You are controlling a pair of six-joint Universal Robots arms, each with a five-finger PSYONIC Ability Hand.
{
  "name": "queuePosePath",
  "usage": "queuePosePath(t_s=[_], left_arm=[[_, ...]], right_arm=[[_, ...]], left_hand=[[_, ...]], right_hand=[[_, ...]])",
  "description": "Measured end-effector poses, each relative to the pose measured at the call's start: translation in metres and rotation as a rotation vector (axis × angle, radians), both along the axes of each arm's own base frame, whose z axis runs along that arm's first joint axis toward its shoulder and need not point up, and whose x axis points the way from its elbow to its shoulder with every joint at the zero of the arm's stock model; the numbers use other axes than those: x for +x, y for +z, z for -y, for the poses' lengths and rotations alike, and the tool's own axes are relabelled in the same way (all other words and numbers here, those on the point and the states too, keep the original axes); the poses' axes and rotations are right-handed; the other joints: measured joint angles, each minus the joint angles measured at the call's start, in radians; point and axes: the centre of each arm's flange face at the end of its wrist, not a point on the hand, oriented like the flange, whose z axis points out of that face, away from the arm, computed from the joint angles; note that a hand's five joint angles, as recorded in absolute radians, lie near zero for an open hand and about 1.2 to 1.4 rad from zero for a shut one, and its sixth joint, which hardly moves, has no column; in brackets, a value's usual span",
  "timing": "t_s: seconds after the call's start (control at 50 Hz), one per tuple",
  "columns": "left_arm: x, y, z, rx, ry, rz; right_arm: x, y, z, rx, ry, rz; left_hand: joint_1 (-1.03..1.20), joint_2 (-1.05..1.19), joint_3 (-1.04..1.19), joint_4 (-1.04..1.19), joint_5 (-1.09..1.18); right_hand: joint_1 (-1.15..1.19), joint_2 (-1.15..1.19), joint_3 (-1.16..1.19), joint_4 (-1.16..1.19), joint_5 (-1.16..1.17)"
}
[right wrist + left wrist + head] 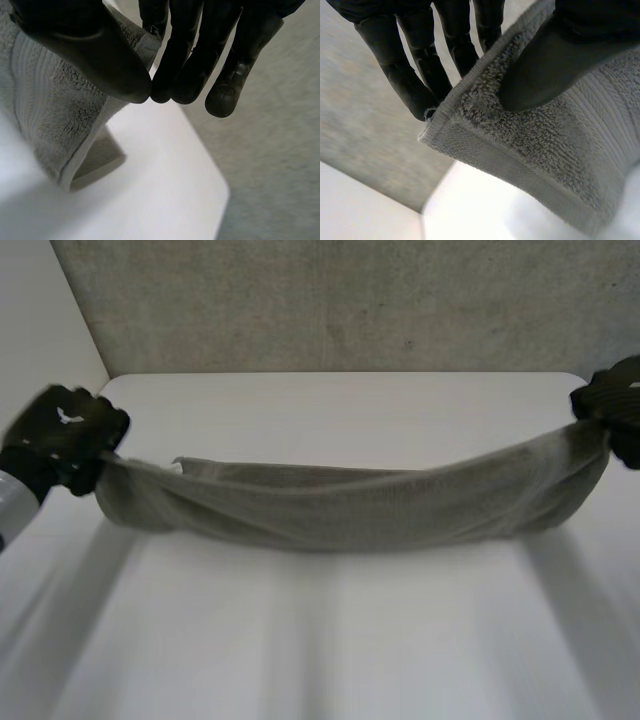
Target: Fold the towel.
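A grey towel [350, 505] hangs stretched between my two hands above the white table [330, 410], sagging in the middle. My left hand [65, 435] is shut on the towel's left end; in the left wrist view its thumb [555, 60] presses the towel [545, 145] near a corner against the fingers [405, 75] behind. My right hand [615, 405] is shut on the right end, held a little higher. In the right wrist view the thumb [95, 55] pinches the towel's [55, 115] edge against the fingers [185, 60].
A grey concrete wall [350, 300] stands behind the table. The table's far right corner [220, 190] lies below my right hand, with the grey wall [280, 150] beyond it. Bare tabletop lies in front of the towel.
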Motion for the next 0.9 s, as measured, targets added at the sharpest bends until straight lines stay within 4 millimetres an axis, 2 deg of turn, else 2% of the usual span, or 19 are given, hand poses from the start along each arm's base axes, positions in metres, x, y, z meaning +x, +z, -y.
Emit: queuePosePath(t_s=[0.12, 0.2, 0.28, 0.38, 0.56, 0.8, 0.86, 0.9], left_arm=[[-0.018, -0.038, 0.026, 0.101, -0.030, 0.032], [-0.033, -0.060, 0.053, 0.119, -0.004, 0.069], [-0.042, -0.072, 0.079, 0.109, 0.044, 0.095], [-0.052, -0.085, 0.104, 0.100, 0.087, 0.112], [-0.073, -0.101, 0.124, 0.112, 0.106, 0.131], [-0.073, -0.111, 0.134, 0.113, 0.154, 0.153], [-0.072, -0.114, 0.134, 0.115, 0.153, 0.168], [-0.072, -0.116, 0.134, 0.115, 0.152, 0.181]], right_arm=[[0.016, -0.044, 0.029, 0.133, 0.026, -0.008], [0.033, -0.078, 0.053, 0.186, 0.024, -0.039], [0.046, -0.101, 0.074, 0.179, 0.000, -0.062], [0.055, -0.119, 0.102, 0.136, -0.055, -0.052], [0.066, -0.132, 0.130, 0.090, -0.099, 0.019], [0.063, -0.138, 0.149, 0.032, -0.197, 0.003], [0.062, -0.140, 0.151, 0.032, -0.205, -0.001], [0.062, -0.141, 0.151, 0.033, -0.208, -0.002]], left_hand=[[0.000, 0.000, 0.000, 0.000, 0.000], [0.000, 0.000, 0.000, 0.000, 0.000], [0.000, 0.000, 0.001, 0.000, 0.000], [0.000, 0.000, 0.001, 0.000, 0.000], [0.000, 0.000, 0.001, 0.000, 0.000], [-0.001, -0.002, -0.007, 0.000, 0.000], [-0.057, -0.120, -0.158, -0.133, -0.093], [-0.283, -0.327, -0.367, -0.349, -0.303]], right_hand=[[0.000, 0.000, 0.000, 0.000, 0.000], [0.000, 0.000, 0.000, 0.000, 0.000], [0.000, 0.000, 0.000, 0.000, 0.000], [0.000, 0.000, 0.000, 0.000, 0.000], [0.000, 0.000, 0.000, 0.000, 0.000], [0.000, 0.000, 0.000, 0.000, 0.000], [0.000, 0.000, 0.000, 0.000, 0.000], [-0.097, -0.098, -0.097, -0.099, -0.083]])
